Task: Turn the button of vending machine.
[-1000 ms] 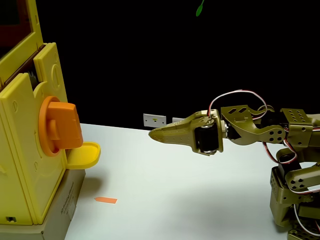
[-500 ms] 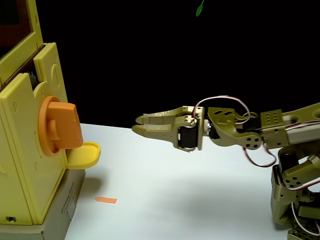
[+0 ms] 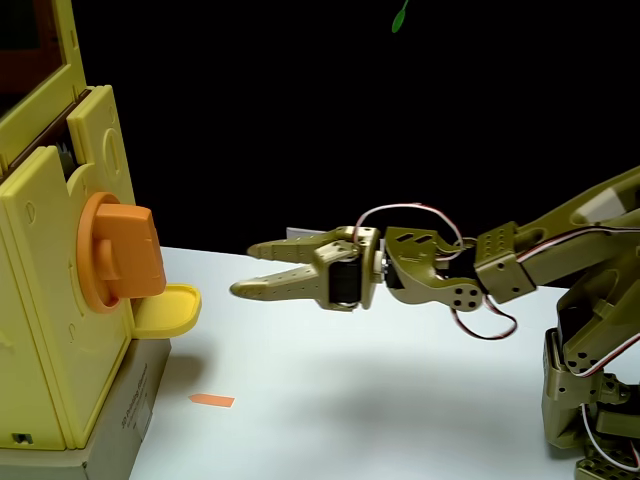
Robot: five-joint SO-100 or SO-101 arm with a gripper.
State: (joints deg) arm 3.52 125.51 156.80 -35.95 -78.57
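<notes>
Orange plastic forms the button (image 3: 118, 255), a round disc with a thick rectangular bar jutting right, mounted on the front of the boxy yellow vending machine (image 3: 50, 300) at the left edge of the fixed view. Just below it sits a rounded yellow tray (image 3: 168, 310). An olive-green end effector (image 3: 244, 270), fingers parted and empty, hovers above the white bench (image 3: 380, 380), apart from the button.

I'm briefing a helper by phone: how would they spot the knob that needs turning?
Find the big boxy yellow plastic toy vending machine at the left of the fixed view. On its side facing the arm sits the large orange plastic knob, above the yellow rounded tray. It is orange, with a thick bar.
</notes>
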